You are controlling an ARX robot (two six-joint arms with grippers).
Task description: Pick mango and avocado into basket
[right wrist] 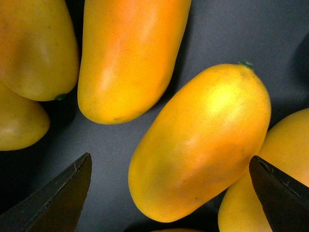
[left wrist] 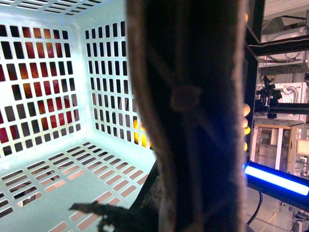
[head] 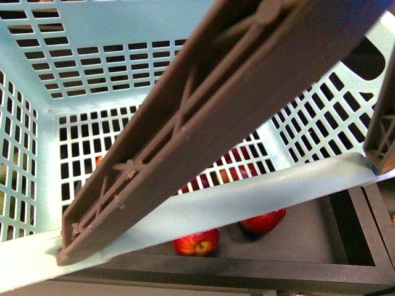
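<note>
Where my right wrist camera looks down, the entry reads: right gripper [right wrist: 169,193], fingers [right wrist: 60,193] spread wide, holding nothing, the two dark tips standing either side of one mango [right wrist: 200,140]. That mango lies tilted on a dark surface [right wrist: 251,34], a small green stem nub at its far end, skin yellow shading to orange. It touches neither tip. More mangoes [right wrist: 128,53] lie around it: one long one just beside it, two at the edge past that, and one beside it, partly hidden behind my right fingertip. Front view: basket [head: 37,154], light teal, slotted walls and floor, seen from very close and tipped, so that I look into it. I see nothing lying inside it. Its handle [head: 216,123], grey-brown and ribbed, crosses the view on a slant from the near rim upward. Below the rim, two red apples [head: 197,242] sit in a dark tray [head: 296,240], and more red shows through the floor slots. Left wrist view: same basket [left wrist: 111,82] from inside, with the handle [left wrist: 193,96] as a broad blurred bar close to the lens. Red fruit [left wrist: 43,92] and a yellow-orange glow [left wrist: 140,133] show through the wall slots. A blue light strip [left wrist: 276,179] lies beyond. Left gripper [left wrist: 145,208] — only a dark blurred part beside the handle shows, and I cannot tell how far open it is or whether it grips anything.
</note>
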